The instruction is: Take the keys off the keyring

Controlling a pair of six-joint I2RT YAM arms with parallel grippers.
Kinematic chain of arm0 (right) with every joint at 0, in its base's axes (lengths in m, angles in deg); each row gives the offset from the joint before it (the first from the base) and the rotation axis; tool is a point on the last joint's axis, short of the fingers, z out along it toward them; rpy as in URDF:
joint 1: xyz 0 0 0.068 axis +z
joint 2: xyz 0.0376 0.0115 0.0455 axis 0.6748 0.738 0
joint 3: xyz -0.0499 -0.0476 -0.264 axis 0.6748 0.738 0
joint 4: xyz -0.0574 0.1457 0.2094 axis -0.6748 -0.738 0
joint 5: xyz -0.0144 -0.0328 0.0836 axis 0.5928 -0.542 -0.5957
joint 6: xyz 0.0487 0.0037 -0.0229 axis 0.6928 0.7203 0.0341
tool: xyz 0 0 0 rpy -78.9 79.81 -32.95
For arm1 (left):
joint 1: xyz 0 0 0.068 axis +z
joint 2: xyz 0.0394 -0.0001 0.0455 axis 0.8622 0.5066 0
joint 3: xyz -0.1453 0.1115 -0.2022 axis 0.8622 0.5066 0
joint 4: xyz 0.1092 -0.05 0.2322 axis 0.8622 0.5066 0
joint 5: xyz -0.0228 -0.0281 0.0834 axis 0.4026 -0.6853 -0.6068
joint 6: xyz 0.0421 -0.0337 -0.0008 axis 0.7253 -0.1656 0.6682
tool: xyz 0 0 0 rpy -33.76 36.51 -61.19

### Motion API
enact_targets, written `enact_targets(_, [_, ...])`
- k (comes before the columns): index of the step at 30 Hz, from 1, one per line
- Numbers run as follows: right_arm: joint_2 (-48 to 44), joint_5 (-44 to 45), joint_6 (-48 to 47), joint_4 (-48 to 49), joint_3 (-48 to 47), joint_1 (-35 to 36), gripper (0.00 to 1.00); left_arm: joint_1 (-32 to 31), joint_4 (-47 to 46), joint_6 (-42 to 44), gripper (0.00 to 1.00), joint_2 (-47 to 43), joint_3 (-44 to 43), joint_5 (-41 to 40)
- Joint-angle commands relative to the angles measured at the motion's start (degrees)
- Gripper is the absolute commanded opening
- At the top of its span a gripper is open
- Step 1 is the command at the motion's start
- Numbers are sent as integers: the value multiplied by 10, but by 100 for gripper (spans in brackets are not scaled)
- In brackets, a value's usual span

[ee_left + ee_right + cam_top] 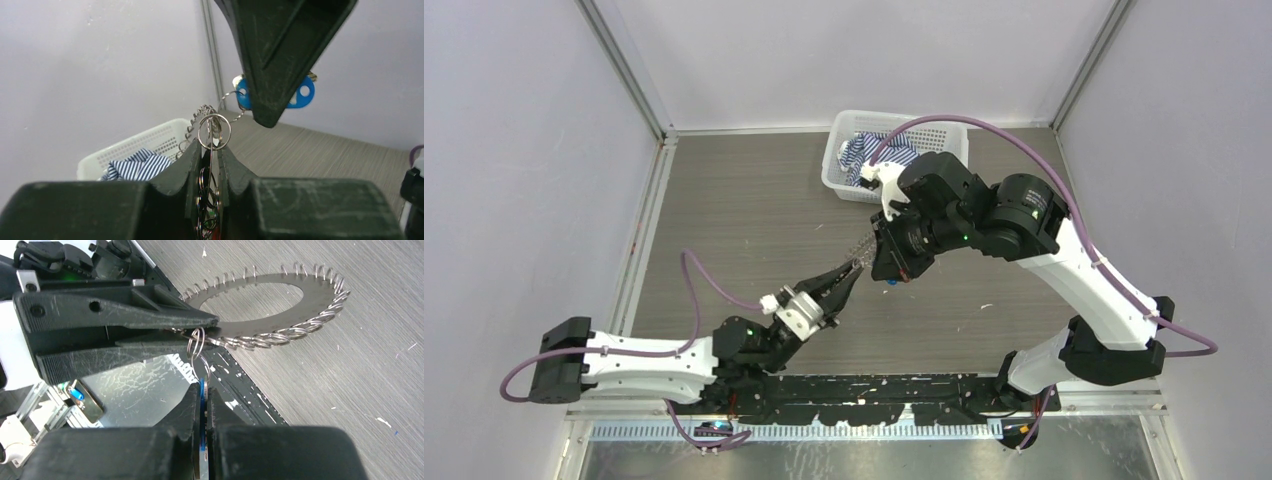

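Keyring point(262, 325) — toothed metal hoop, raised above the bench point(754, 200), rim clamped in the closed left end effector point(212, 331). Blue key point(301, 95) — linked to the hoop by small split rings, pinched edge-on in the closed right end effector point(201, 390).

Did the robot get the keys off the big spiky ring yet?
Not yet: no loose key shows. In hand: the left gripper pinches the keyring, and the right gripper clamps the blue key in its jaws, which hangs from it by a small ring. To do: freeing that key, then any others; I can't see them.
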Motion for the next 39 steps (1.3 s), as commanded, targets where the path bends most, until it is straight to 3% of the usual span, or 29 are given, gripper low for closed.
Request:
enact_targets(1, [-17, -17, -16, 26, -8, 3, 1, 50, 29, -147, 0, -47, -15, 40])
enact_targets(7, [-9, -32, -25, 43, -7, 8, 1, 81, 78, -196, 0, -63, -18, 108])
enact_targets(21, [-8, -45, -35, 42, 24, 18, 1, 116, 119, -272, 0, -73, -39, 145])
enact_targets(39, [-1, -23, -40, 35, 62, 30, 1, 124, 142, -275, 0, -75, -48, 152])
